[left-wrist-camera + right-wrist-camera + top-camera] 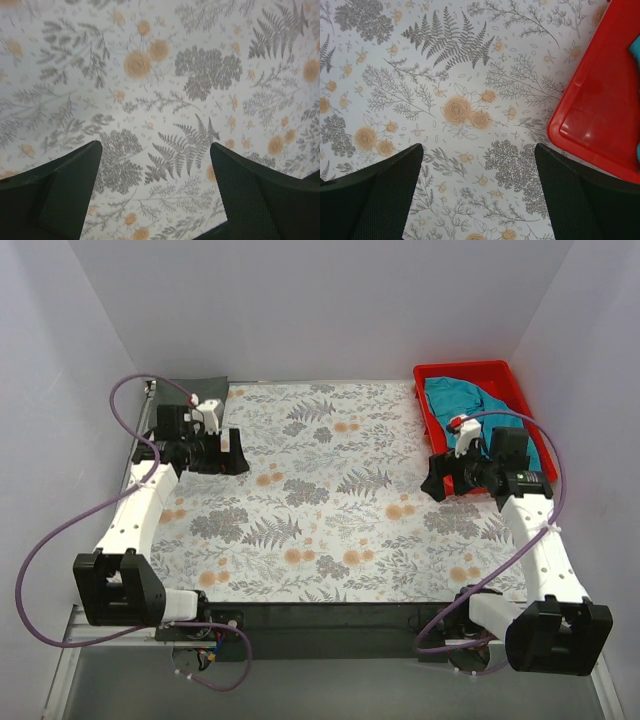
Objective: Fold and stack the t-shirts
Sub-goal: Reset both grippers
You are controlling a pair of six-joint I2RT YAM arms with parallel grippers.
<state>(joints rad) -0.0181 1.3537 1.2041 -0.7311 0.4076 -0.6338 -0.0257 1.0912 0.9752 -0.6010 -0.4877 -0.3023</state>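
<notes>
The teal-blue t-shirt lies crumpled inside the red bin at the back right; a sliver of it shows in the right wrist view. The dark charcoal grey t-shirt lies at the table's back left corner, partly behind the left arm. My left gripper is open and empty above the bare floral cloth, right of the grey shirt; its jaws stand wide apart. My right gripper is open and empty just in front of the bin's near left corner.
The red plastic bin stands at the back right; its corner shows in the right wrist view. The floral tablecloth covers the table. White walls close in the back and both sides. Purple cables loop beside each arm.
</notes>
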